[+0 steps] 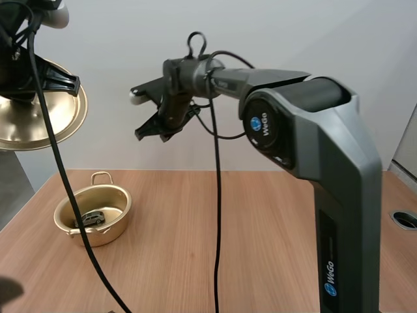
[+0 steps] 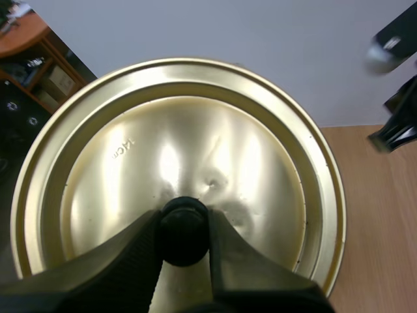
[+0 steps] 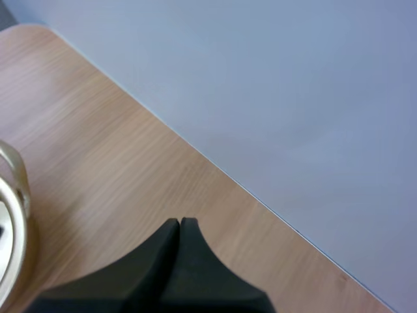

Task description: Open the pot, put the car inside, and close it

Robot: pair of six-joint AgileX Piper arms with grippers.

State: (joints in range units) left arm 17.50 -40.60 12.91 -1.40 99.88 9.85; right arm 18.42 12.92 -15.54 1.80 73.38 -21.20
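The light wood-grain worktop (image 1: 215, 235) runs back to a plain pale wall (image 1: 293, 39). Near its left edge stands the open gold pot (image 1: 107, 235), with the small car (image 1: 93, 218) lying inside. My left gripper (image 2: 184, 222) pinches the black knob (image 2: 184, 240) of the gold lid (image 2: 260, 169), held up in the air, and my right gripper (image 3: 180, 225) hangs high over the worktop, fingers pressed together on nothing.

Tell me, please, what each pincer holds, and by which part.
The left pincer pinches the lid by its black knob; the right pincer holds nothing.
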